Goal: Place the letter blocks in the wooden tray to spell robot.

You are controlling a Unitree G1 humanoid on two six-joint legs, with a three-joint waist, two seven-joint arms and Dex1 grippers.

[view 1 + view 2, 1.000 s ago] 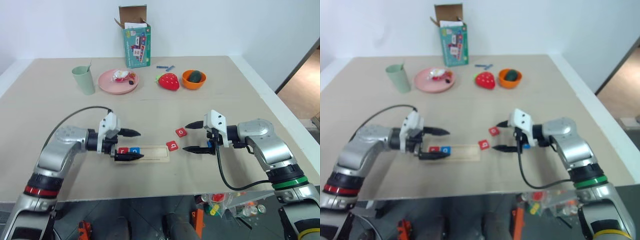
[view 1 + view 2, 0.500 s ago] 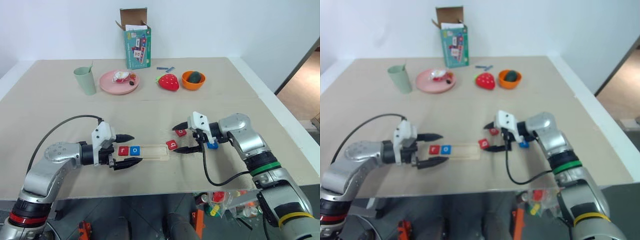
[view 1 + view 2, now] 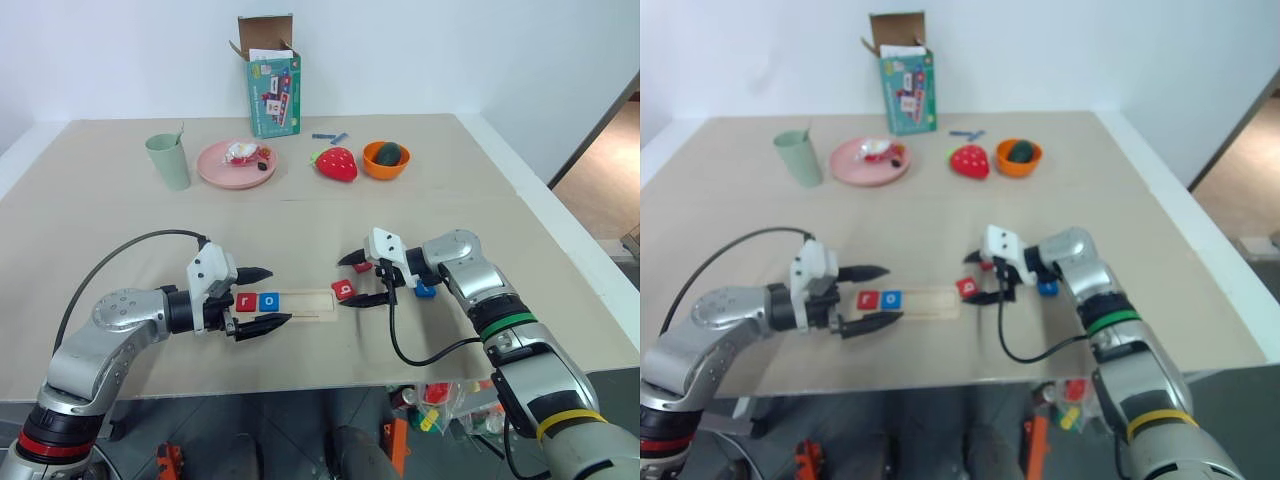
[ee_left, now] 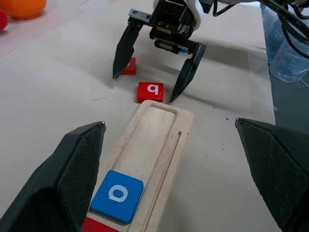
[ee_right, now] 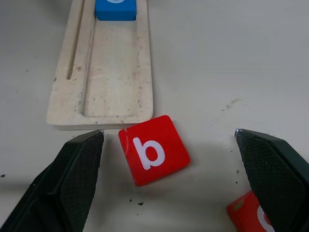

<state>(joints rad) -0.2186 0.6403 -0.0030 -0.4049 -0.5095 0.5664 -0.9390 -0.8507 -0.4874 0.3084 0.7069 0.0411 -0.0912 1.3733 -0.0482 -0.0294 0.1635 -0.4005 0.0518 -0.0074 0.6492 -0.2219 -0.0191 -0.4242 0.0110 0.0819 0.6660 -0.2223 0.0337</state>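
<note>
The wooden tray (image 3: 305, 306) lies near the table's front edge, with a red "r" block (image 3: 246, 302) and a blue "o" block (image 3: 270, 300) side by side in its left end. A red "b" block (image 5: 153, 150) lies flat on the table just off the tray's right end. My right gripper (image 3: 342, 283) is open with one finger on each side of it, not touching. Another red block (image 3: 362, 267) lies just behind, and a blue block (image 3: 425, 289) sits under my right wrist. My left gripper (image 3: 280, 294) is open over the tray's left end.
At the back stand a green cup (image 3: 168, 160), a pink plate (image 3: 237, 163), a red strawberry toy (image 3: 337, 163), an orange bowl (image 3: 387, 158) and an open cardboard box (image 3: 270, 75). The table's front edge runs close below the tray.
My right gripper has moved left and lower, from beside the loose blocks to straddling the red "b" block. The left gripper stays open by the tray's left end.
</note>
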